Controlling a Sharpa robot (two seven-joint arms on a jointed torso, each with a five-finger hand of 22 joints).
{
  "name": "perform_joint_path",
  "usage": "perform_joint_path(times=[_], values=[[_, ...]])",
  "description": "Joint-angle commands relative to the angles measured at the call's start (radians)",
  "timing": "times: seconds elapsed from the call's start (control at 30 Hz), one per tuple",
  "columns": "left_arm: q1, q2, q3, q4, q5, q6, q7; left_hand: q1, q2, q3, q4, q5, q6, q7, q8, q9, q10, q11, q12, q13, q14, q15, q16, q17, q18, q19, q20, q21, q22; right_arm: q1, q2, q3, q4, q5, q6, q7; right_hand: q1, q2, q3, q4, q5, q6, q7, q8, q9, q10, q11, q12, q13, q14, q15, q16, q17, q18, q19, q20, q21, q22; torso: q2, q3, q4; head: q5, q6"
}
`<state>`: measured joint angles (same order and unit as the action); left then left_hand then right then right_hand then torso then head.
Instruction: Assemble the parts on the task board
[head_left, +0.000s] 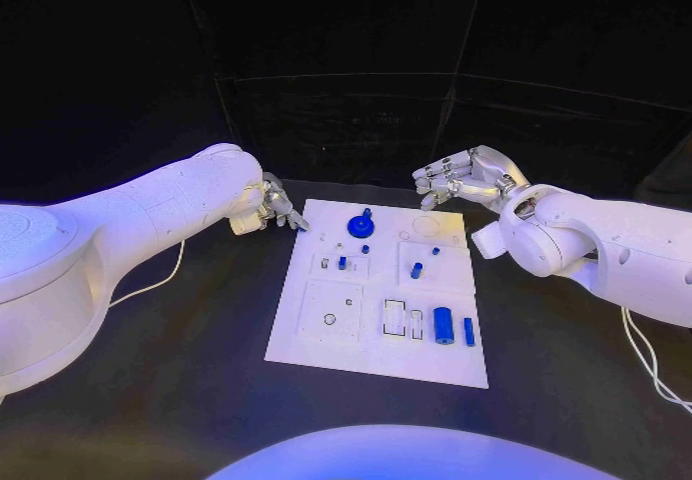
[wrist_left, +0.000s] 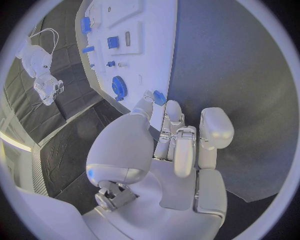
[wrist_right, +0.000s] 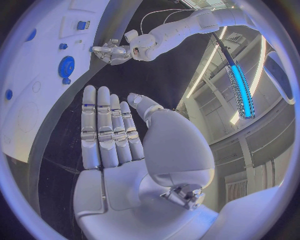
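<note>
The white task board (head_left: 378, 345) lies in the middle of the black table. A blue gear (head_left: 362, 226) stands near its far edge, with small blue parts (head_left: 417, 270) around the middle. A blue cylinder (head_left: 443, 325) and a thin blue pin (head_left: 469, 331) lie near the right edge. My left hand (head_left: 278, 208) is at the board's far left corner. In the left wrist view its thumb and a finger (wrist_left: 172, 107) are open around a small blue part (wrist_left: 159, 97) at the board's edge (wrist_left: 164, 60). My right hand (head_left: 462, 178) hovers beyond the far right corner, fingers (wrist_right: 103, 125) straight and holding nothing.
The board has square recesses (head_left: 330, 312) and a slotted frame (head_left: 395, 317) in its near half. A pale cable (head_left: 159, 270) runs over the table at the left, and another cable (head_left: 646, 360) hangs at the right. Black tabletop (head_left: 188, 400) surrounds the board.
</note>
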<state>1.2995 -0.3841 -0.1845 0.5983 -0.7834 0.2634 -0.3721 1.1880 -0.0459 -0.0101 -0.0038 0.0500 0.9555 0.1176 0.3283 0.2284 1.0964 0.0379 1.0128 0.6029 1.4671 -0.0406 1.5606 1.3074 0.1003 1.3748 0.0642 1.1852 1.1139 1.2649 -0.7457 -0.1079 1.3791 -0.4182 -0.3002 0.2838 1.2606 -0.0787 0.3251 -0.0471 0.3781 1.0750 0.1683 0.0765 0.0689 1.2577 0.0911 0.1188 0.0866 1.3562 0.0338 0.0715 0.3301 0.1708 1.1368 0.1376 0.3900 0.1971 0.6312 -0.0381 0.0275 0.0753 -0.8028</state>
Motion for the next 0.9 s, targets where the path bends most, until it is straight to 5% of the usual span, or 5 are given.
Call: perform_joint_path(times=[0.03, 0.53, 0.9], values=[[0.001, -0.002, 0.0, -0.002, 0.002, -0.015, -0.003, -0.016, -0.001, -0.015, 0.007, -0.003, -0.009, 0.001, -0.008, -0.003, -0.006, 0.0, 0.006, 0.002, 0.094, 0.009, -0.002, 0.235, 0.005, 0.001, 0.007, -0.007, 0.0, 0.002, 0.001, 0.001, 0.0, -0.001, 0.008, 0.005, -0.004, 0.006, 0.003, 0.002, 0.006, -0.005, 0.002, -0.005, 0.0, -0.001, 0.005, -0.003, -0.001, 0.007, 0.003, -0.003, -0.001, 0.012, 0.006, 0.0, -0.003, -0.001, 0.0, -0.0005, -0.0005, -0.001, 0.0], [0.0, 0.007, 0.0, -0.004, 0.002, -0.038, -0.004, -0.024, -0.006, -0.041, 0.018, -0.003, -0.009, 0.001, -0.011, -0.003, -0.004, 0.001, 0.018, 0.013, 0.095, 0.01, -0.001, 0.237, 0.004, 0.004, 0.009, -0.002, 0.007, 0.002, 0.006, 0.001, -0.004, -0.001, 0.009, 0.006, -0.002, 0.007, 0.004, 0.002, 0.006, -0.005, 0.002, -0.005, 0.0, -0.001, 0.005, -0.002, -0.002, 0.007, 0.002, -0.004, -0.001, 0.012, 0.007, 0.0, -0.004, -0.002, 0.0, 0.0002, -0.0006, -0.002, -0.001], [0.0, 0.016, 0.0, -0.009, -0.003, 0.002, -0.015, 0.024, 0.02, -0.044, 0.006, -0.003, -0.003, -0.001, -0.009, -0.001, -0.007, -0.001, 0.027, 0.019, 0.096, 0.008, 0.0, 0.24, 0.003, 0.008, 0.009, 0.003, 0.014, 0.002, 0.006, 0.001, -0.004, -0.001, 0.01, 0.006, -0.002, 0.007, 0.004, 0.002, 0.006, -0.005, 0.002, -0.005, 0.0, -0.001, 0.005, -0.002, -0.002, 0.007, 0.002, -0.004, -0.001, 0.012, 0.007, 0.0, -0.004, -0.002, 0.0, 0.0005, -0.0004, -0.002, -0.002]])
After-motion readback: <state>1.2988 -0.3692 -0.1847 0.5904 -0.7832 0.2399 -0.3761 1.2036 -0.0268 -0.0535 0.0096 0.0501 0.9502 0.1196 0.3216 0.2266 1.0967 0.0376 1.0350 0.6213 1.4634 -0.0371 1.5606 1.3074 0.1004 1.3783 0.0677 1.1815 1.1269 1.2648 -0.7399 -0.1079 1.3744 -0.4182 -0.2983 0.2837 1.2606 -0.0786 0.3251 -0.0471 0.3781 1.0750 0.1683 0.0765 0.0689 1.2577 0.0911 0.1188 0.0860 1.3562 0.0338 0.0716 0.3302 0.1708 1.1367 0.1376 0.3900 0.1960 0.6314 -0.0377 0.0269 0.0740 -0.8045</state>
